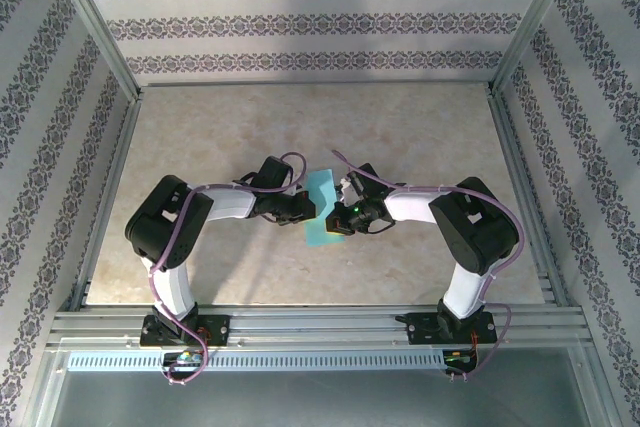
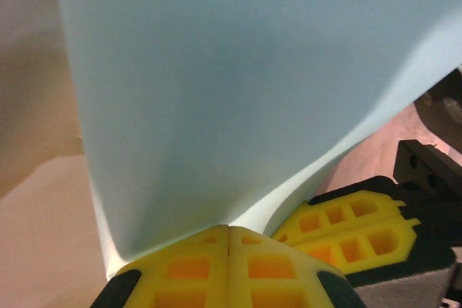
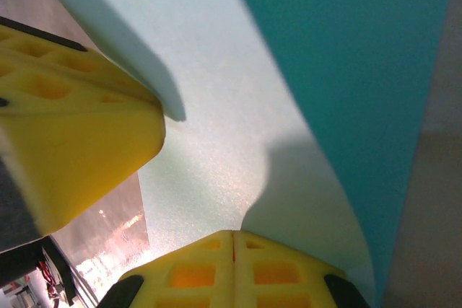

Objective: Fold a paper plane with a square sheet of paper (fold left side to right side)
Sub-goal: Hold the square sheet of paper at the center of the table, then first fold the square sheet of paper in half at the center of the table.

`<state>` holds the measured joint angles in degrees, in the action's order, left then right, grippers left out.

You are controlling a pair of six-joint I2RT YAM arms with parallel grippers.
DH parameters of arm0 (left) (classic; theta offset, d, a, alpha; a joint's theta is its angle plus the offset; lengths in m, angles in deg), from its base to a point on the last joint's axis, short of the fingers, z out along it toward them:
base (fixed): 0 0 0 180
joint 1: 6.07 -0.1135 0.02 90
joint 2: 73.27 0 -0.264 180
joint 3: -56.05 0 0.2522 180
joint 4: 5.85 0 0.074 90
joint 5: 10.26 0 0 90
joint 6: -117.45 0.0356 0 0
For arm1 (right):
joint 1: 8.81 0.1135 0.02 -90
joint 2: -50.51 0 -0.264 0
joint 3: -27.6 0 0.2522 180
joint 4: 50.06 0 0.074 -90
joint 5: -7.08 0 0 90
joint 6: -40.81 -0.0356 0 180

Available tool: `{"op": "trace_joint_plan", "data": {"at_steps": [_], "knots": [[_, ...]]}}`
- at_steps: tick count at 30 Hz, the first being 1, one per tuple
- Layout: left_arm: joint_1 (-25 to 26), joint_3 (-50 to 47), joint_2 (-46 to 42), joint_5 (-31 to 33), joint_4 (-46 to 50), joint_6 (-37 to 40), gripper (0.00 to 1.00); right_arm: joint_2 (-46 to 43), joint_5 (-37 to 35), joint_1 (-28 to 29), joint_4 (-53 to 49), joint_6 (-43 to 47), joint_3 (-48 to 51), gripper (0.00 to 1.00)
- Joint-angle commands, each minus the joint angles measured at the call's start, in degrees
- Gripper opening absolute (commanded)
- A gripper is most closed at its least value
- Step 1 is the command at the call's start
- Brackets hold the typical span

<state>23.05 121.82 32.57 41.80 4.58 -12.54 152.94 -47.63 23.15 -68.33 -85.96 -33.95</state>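
Observation:
The square sheet of paper (image 1: 322,190) is cyan and held off the table between both arms at the middle. It curves rather than lying flat. My left gripper (image 1: 307,210) is shut on its left edge; in the left wrist view the sheet (image 2: 238,84) runs up from the closed yellow pads of the left gripper (image 2: 229,229). My right gripper (image 1: 339,215) is shut on the opposite edge; the pale side of the sheet (image 3: 216,106) rises from the right gripper (image 3: 232,234), with the left gripper's finger (image 3: 72,128) close by. A paper plane is out of view.
The beige marbled table (image 1: 200,137) is ringed by aluminium rails (image 1: 320,322) at the front and sides, with patterned walls (image 1: 310,22) behind. The two grippers sit almost touching, a few centimetres apart.

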Motion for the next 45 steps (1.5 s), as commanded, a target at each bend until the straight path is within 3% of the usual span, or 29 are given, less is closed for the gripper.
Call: {"op": "trace_joint_plan", "data": {"at_steps": [1, 11, 24, 45], "knots": [[-0.4, 0.8, 1.0, 0.4, -2.1, 0.1, 0.05, 3.4, -5.3, -0.6, -4.5, 2.0, 0.9, 0.0], [-0.7, 2.2, 2.0, 4.8, 2.3, 3.4, 0.05, 3.8, -7.0, -0.7, -6.6, 3.6, 0.8, 0.0], [-4.3, 2.7, 4.4, 7.3, 0.4, 2.9, 0.05, 4.1, -7.5, -1.6, -6.7, 4.6, 2.0, 0.0], [-10.0, 15.8, 10.5, 9.7, 7.7, 8.8, 0.05, 4.2, -7.1, -2.0, -6.1, 4.6, 2.8, 0.0]]}}
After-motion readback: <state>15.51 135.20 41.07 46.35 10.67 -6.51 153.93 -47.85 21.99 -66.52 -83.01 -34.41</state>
